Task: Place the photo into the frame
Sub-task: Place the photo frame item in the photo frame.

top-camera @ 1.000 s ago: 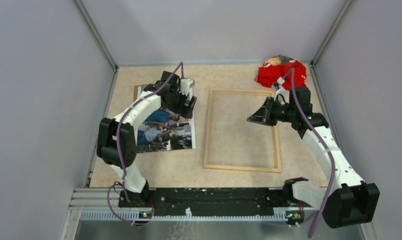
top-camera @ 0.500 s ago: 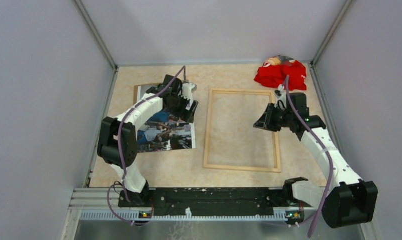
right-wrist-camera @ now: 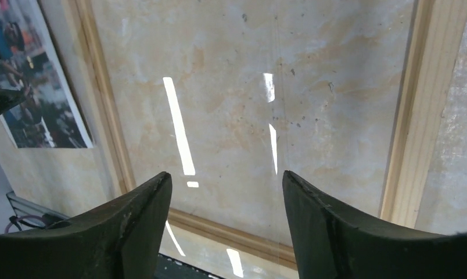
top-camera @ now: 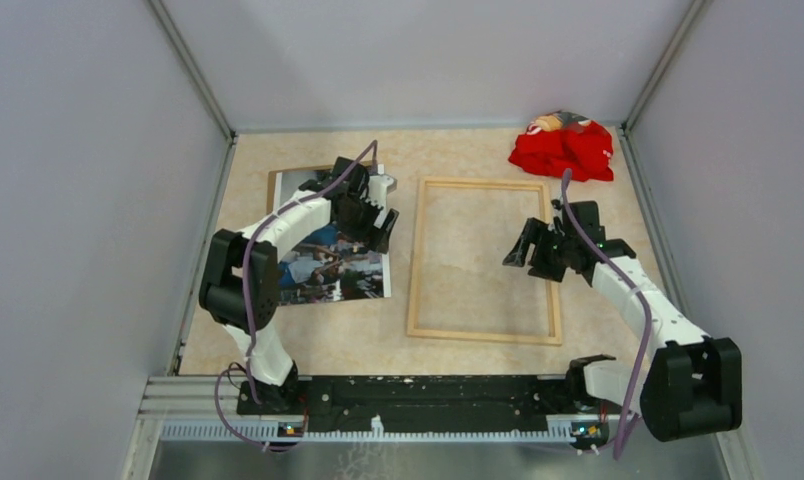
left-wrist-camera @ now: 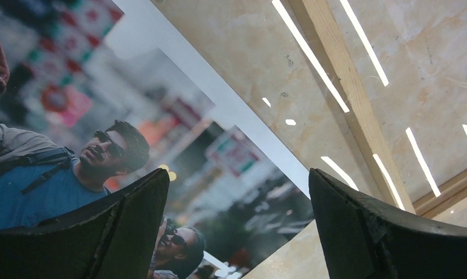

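Versus one second ago: the right arm has drawn back toward 6 o'clock, away from the crumpled red cloth (top-camera: 563,150), which now lies fully uncovered at the far corner, 1 o'clock of the frame. The right pincer (right-wrist-camera: 225,174) then sat high over the frame's right rail; it now hangs over the middle of that rail, at the frame's 3 o'clock. The left arm has shifted only slightly. Photo, frame and cloth have not moved. Right pincer: fingers parted, nothing between them, holding nothing; its wrist view looks down through the gap onto the clear pane and the beige marbled counter (top-camera: 458,155) beneath. Whether the fingertips touch the pane cannot be told. Left pincer (left-wrist-camera: 237,173): spread wide, empty, poised over the right edge of the photo toward its 5 o'clock corner, with the white border and a strip of bare counter seen in the gap; contact not determinable. The large rectangular paper photo of a crowd in blue, white and dark tones (top-camera: 328,270) lies face up and flat at 9 o'clock of the frame, just beside it, not inside it. The large rectangular thin light-wood frame with clear pane (top-camera: 483,336) lies flat at centre counter. Count: one photo, one frame, one red cloth, one brown backing board (top-camera: 273,185) showing as a thin edge at the photo's 11 o'clock corner, and two arms.
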Available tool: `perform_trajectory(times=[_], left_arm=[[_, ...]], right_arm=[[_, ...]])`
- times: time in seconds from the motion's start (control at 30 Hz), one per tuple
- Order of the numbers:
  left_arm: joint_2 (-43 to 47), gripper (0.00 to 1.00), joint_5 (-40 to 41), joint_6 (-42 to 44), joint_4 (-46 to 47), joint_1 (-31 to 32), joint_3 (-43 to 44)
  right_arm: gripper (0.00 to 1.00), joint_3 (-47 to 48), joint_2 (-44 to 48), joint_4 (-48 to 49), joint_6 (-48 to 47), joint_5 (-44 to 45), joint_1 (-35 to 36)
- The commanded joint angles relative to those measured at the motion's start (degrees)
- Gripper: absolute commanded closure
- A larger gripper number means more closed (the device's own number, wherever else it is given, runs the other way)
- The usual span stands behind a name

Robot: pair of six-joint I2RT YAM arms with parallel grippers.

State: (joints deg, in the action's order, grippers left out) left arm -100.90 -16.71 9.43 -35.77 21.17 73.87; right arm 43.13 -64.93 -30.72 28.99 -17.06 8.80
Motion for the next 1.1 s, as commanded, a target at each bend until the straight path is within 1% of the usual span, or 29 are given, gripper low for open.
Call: perform_trajectory(times=[0.0,0.1,0.37,0.7,1.07], left_arm=[[0.02,0.06,3.04,1.78,3.37,1.09,-2.61],[-0.03,0.07,6.39,3.04,5.49,2.21,-4.75],[-0.33,0.07,9.65,4.36,8.27,3.93,-7.67],[-1.62,0.08,10.52,4.55,9.69,4.49,-9.12],[-4.16,0.09,11.1,5.04,10.86,4.58,-10.32]], right_arm=[[0.27,-2.55,-2.19,5.24,1.14,1.61,-0.44],[0.23,-4.06,-4.62,6.5,0.93,1.35,-0.44],[0.2,-10.41,-9.09,12.79,1.67,-4.33,-0.44],[0.2,-13.25,-13.76,20.73,4.18,-13.21,-0.49],[0.21,-15.67,-15.91,30.31,9.98,-19.8,-1.32]])
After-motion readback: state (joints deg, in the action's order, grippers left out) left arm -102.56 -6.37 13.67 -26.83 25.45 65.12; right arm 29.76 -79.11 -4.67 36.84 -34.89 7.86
